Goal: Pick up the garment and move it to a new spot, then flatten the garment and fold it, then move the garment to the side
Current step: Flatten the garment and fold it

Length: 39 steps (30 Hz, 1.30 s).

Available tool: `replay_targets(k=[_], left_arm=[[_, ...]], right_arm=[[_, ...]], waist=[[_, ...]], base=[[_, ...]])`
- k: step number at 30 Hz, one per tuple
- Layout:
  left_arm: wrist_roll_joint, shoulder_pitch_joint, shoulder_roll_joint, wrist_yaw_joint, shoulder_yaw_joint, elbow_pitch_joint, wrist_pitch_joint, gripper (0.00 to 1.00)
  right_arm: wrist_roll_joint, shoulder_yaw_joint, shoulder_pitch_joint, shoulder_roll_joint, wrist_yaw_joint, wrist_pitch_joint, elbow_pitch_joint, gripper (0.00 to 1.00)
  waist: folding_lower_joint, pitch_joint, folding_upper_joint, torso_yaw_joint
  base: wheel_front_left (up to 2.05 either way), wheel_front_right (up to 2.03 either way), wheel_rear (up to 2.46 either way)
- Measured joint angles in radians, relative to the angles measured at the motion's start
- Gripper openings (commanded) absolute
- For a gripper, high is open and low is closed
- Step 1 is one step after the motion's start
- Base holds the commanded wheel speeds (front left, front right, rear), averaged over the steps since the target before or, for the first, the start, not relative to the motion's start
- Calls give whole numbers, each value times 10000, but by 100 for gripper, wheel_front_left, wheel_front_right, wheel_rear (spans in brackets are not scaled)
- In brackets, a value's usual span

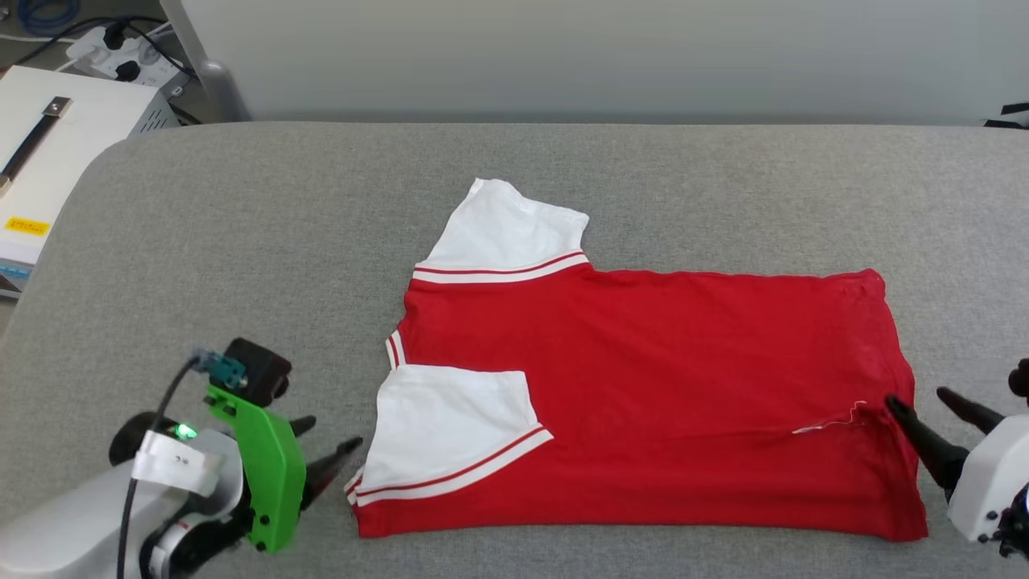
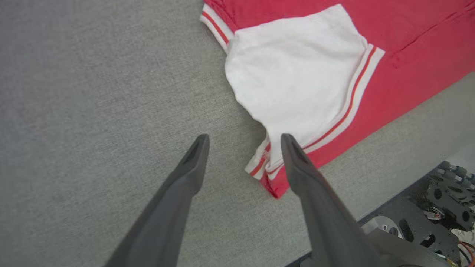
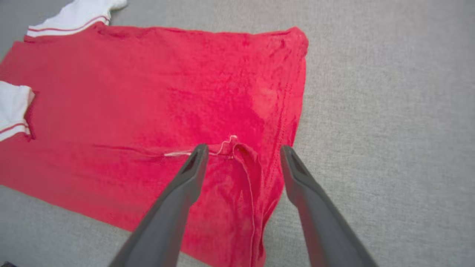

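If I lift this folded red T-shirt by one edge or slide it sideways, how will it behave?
Likely floppy: the T-shirt lies thin and flat, its hem corner rumpled, so it should drape and unfold. Probably light. On the woven grey surface, pushing would more likely bunch it than slide it.

Nothing here reads clearly: the yellow sticker (image 1: 26, 226) on the white box (image 1: 80, 121) and the white tag (image 1: 173, 462) on the left arm (image 1: 72, 531) carry marks too small.
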State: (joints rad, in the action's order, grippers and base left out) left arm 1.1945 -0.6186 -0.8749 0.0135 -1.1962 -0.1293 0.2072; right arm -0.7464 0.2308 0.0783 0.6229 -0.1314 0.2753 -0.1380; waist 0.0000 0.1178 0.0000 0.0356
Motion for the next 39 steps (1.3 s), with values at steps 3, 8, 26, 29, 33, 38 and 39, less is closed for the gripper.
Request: replay_targets(k=[3,8,26,29,33,38,39], left_arm=[[-196,-512,-493,364,424,640,-102,100],[-560,-1646,-570,769,1143,715,-541,100],[84,-6268,1956,-654,1471,-3695,3521,100],[211,-6892,2309,-761,1348,-4405,4261,100],[173,-7551,2721,-899,1195,-5166,4734,100],[-418,-7892,3064,-1055,792,-6067,4755,100],[-468,-7891,3126,-1076,725,-6268,4684,100]], right_arm=[[596,-803,-5,-368,0,-750,688,100],[1847,-1996,46,-1398,0,-1866,1603,100],[3973,-1873,1119,-3359,0,-2535,3697,100],[4008,-1793,1316,-3381,0,-2539,3714,100],[4008,-1655,1621,-3427,0,-2633,3668,100],[3983,-1480,1955,-3597,0,-2813,3438,100],[3965,-1440,2001,-3630,0,-2844,3369,100]], waist=[[0,-59,0,-94],[0,169,0,-261],[1,2657,0,-1327],[1,3073,0,-1523],[2,3596,0,-1775],[2,4081,0,-2081],[2,4162,0,-2144]], base=[[0,0,0],[0,0,0],[0,0,0],[0,0,0],[0,0,0],[0,0,0],[0,0,0]])
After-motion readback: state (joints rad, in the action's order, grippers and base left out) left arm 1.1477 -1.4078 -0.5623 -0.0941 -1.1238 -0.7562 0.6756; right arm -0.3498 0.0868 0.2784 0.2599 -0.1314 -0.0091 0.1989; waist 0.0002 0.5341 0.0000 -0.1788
